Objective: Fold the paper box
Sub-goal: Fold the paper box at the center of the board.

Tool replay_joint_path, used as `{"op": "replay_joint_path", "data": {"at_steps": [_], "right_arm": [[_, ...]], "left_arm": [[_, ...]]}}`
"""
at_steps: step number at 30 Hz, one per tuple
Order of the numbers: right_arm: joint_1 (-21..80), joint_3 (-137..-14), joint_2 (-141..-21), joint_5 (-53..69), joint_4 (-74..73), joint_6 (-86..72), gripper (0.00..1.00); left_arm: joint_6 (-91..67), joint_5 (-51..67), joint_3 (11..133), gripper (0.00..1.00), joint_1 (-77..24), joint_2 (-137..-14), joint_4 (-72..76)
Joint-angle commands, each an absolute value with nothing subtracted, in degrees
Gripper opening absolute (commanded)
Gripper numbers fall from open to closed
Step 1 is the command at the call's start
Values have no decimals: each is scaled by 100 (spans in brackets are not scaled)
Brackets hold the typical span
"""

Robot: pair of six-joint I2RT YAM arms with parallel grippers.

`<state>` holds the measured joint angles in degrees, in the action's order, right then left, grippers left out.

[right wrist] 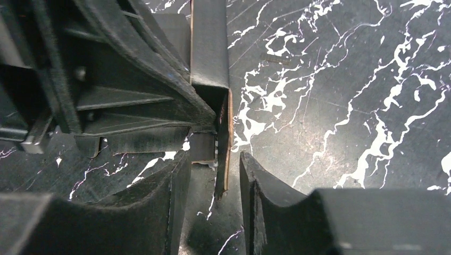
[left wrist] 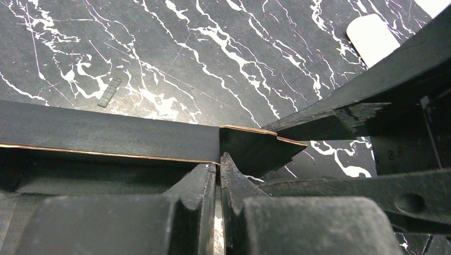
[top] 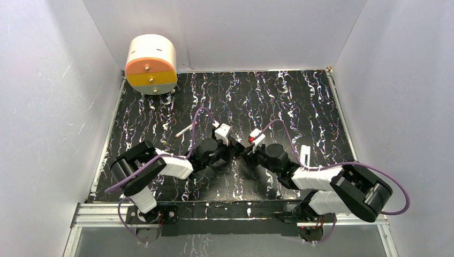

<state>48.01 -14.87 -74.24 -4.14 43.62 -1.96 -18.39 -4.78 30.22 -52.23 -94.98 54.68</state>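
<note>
Black marbled desk [top: 300, 96], white walls [top: 230, 32]. From the top, the left arm [top: 176, 166] and right arm [top: 316, 176] meet mid-frame, and whatever's between them is lost, black on black.

Left wrist: the left gripper [left wrist: 219, 166] is pinched shut on the paper box [left wrist: 106, 133], right at a corner crease.

Right wrist: the right gripper [right wrist: 214, 169] has its jaws apart, with a flap [right wrist: 223, 154] edge standing in the gap.

Looks mid-fold on an end flap. I'd guess the next move is the right one nipping that flap and bending it over while the left anchors.
</note>
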Motion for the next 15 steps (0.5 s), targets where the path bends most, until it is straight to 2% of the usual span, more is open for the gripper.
{"op": "replay_joint_path", "data": {"at_steps": [1, 15], "right_arm": [[4798, -1301, -7269, -194, 4829, 260, 49], [4799, -1230, -8906, -299, 6280, 396, 49]], "left_arm": [[-1718, -634, 3119, 0, -5193, -9681, 5264], [-1807, -624, 3086, 0, -5186, -9660, 5215]]}}
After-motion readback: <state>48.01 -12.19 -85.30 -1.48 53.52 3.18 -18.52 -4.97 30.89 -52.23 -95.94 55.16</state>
